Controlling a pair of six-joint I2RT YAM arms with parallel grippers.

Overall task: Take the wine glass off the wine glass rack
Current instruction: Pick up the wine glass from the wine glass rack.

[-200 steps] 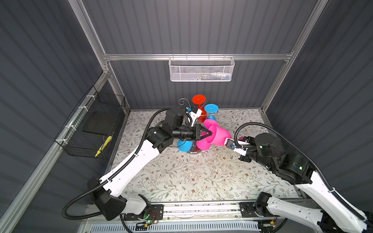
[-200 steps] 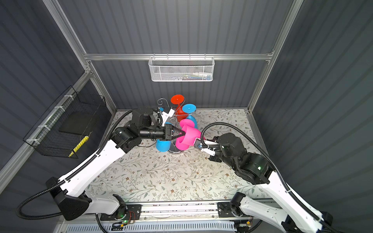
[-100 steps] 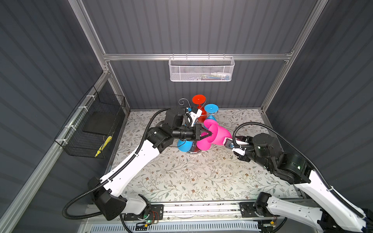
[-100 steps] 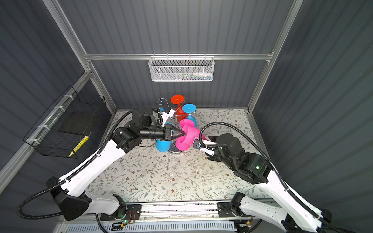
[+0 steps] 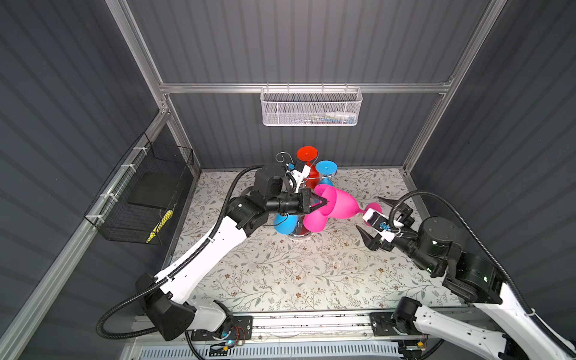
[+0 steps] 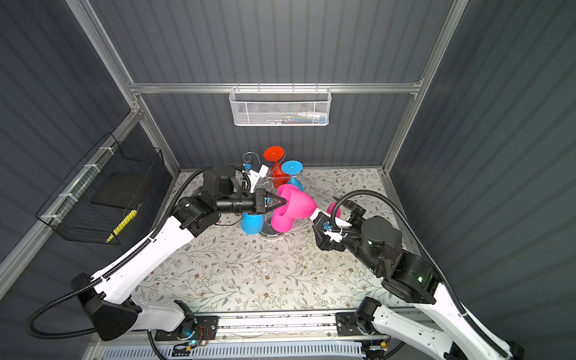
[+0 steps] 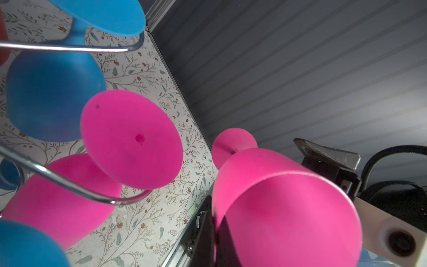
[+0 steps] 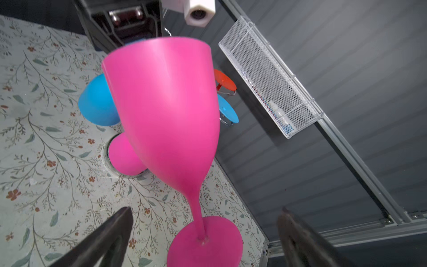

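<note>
Pink wine glass (image 7: 284,208) is right up in the lens, tipped on its side, rim pinched tight by the left gripper (image 7: 216,222). Past it, a second pink glass (image 7: 131,138) and a blue glass (image 7: 53,99) hang upside down on the wine glass rack (image 7: 69,48) wires, over the floral worktop (image 7: 147,222).

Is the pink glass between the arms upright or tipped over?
On its side: the left gripper pinches the pink wine glass by its rim, foot pointing toward the open right gripper.
</note>
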